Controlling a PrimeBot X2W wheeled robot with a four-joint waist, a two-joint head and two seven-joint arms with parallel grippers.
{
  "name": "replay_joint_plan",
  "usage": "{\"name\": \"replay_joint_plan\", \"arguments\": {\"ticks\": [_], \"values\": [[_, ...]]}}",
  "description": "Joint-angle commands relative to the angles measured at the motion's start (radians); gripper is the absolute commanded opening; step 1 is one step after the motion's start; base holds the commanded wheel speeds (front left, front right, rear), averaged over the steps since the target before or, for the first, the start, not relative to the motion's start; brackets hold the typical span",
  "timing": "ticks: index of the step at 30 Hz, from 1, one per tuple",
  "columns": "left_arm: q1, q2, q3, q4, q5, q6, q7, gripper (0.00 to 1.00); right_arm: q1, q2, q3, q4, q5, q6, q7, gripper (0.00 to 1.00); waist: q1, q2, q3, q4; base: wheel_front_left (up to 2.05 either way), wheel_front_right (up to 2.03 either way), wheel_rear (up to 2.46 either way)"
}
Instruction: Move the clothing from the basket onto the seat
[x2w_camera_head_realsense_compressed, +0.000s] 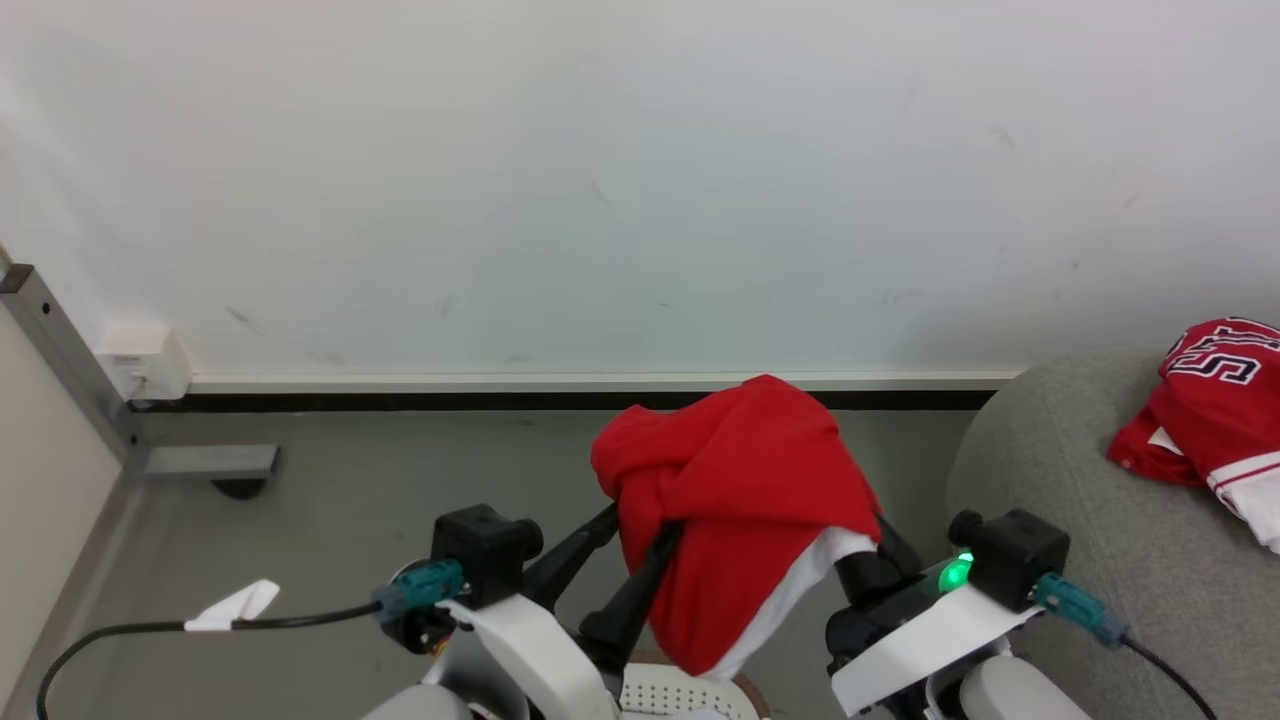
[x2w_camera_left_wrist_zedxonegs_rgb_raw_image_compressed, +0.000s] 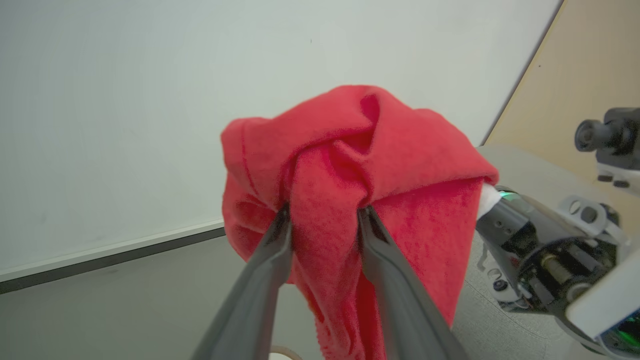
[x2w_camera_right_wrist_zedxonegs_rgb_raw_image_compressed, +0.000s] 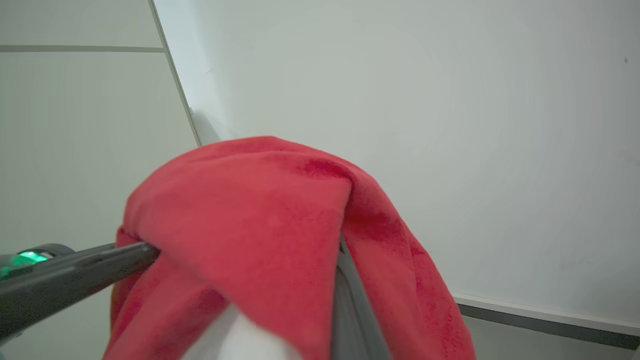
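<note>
Clothing (x2w_camera_head_realsense_compressed: 740, 480), a soft red garment with a white underside, hangs bunched in the air above the basket (x2w_camera_head_realsense_compressed: 680, 693), draped over both claws. The left claw (x2w_camera_left_wrist_zedxonegs_rgb_raw_image_compressed: 325, 220) pinches a thick fold between half-open fingers. The right claw (x2w_camera_right_wrist_zedxonegs_rgb_raw_image_compressed: 346, 300) is buried under cloth, so its opening cannot be told. Light and limp, it probably holds best by gathered folds. The seat (x2w_camera_head_realsense_compressed: 1080, 480), bearing a jersey (x2w_camera_head_realsense_compressed: 1215, 400), lies just right.

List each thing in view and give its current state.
red garment, held up above the basket, hanging bunched.
left gripper, fingers half open around a fold of the red garment.
right gripper, fingers mostly under the cloth; grip unclear.
jersey, lying crumpled on the seat.
basket, below the garment, contents out of view.
</note>
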Motion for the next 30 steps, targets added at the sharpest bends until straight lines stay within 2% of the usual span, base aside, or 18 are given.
{"name": "replay_joint_plan", "arguments": {"ticks": [1, 7, 24, 30], "values": [[0.013, -0.003, -0.002, 0.005, -0.002, -0.006, -0.006, 1.00, 0.001, -0.007, -0.023, -0.024, 0.031, -0.002, -0.003, 0.00, 0.0000, 0.0000, 0.007, -0.023, 0.00, 0.00, 0.00], [0.014, -0.009, -0.009, 0.015, 0.027, 0.000, -0.044, 1.00, -0.010, -0.012, -0.112, -0.104, 0.114, -0.002, -0.003, 0.00, 0.0000, 0.0000, 0.025, -0.095, 0.00, 0.00, 0.00], [-0.018, -0.013, -0.025, 0.037, 0.109, -0.005, -0.138, 1.00, 0.058, -0.090, -0.261, -0.248, 0.077, -0.002, -0.001, 0.00, 0.0000, 0.0000, 0.079, -0.381, 0.00, 0.00, 0.00], [-0.028, -0.017, -0.031, 0.049, 0.114, -0.012, -0.149, 1.00, 0.088, -0.094, -0.307, -0.275, 0.071, -0.002, 0.001, 0.00, 0.0000, 0.0000, 0.092, -0.439, 0.00, 0.00, 0.00]]}}
